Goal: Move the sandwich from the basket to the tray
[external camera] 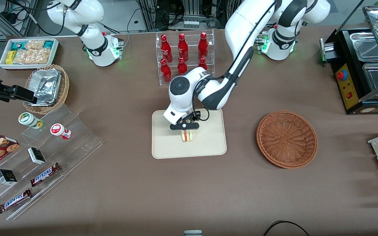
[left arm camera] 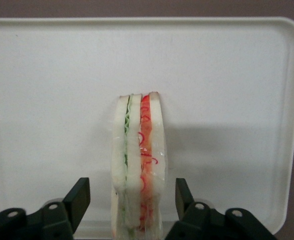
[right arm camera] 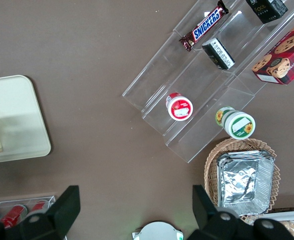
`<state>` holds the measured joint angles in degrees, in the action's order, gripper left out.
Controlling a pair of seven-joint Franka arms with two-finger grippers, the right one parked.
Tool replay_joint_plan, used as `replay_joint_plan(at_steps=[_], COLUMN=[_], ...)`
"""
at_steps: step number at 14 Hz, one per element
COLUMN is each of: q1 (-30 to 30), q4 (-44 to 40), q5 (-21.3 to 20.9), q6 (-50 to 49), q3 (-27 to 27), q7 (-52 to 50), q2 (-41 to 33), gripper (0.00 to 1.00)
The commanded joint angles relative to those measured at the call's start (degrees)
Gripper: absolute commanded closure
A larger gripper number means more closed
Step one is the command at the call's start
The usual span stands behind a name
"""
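The sandwich point(external camera: 187, 135), a clear-wrapped wedge of white bread with red and green filling, stands on edge on the cream-beige tray point(external camera: 164, 146). In the left wrist view the sandwich point(left arm camera: 139, 160) sits between the fingers with a gap on each side, on the tray point(left arm camera: 226, 100). My left gripper point(external camera: 185, 128) point(left arm camera: 133, 200) is open, straddling the sandwich well above the tray. The reddish-brown wicker basket point(external camera: 286, 139) lies toward the working arm's end of the table and holds nothing.
A clear rack of red bottles point(external camera: 184, 55) stands farther from the front camera than the tray. A tan basket with foil point(external camera: 46, 87), a clear stepped shelf with snacks point(external camera: 38, 157) and a white bin point(external camera: 28, 52) lie toward the parked arm's end. A black food warmer point(external camera: 363, 68) stands at the working arm's end.
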<state>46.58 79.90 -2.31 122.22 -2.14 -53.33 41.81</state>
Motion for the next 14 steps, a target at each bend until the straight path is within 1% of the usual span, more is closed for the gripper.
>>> replay_joint_plan(at_steps=[1,3,5,7,9,12,14], q1=[-0.35,-3.32,-4.74,-8.25,-10.54,-15.54,-19.75], q4=[0.96,1.31,2.01,5.60,12.09,21.76,23.81], q5=[-0.15,-0.15,-0.32,-0.41,-0.41,-0.41,-0.41], q6=[-5.66,-9.95,-14.09,-15.60,-16.74,-16.92,-18.93], q3=[2.92,2.93,3.02,3.02,3.02,3.02,3.02], q7=[-1.60,-0.82,-0.81,-0.55,5.13,13.84,19.81], q2=[-7.59,-11.99,-15.59,-20.77,-27.88,-37.64,-41.52], gripper=[0.00,0.00,0.00,0.00,0.00,0.00,0.00])
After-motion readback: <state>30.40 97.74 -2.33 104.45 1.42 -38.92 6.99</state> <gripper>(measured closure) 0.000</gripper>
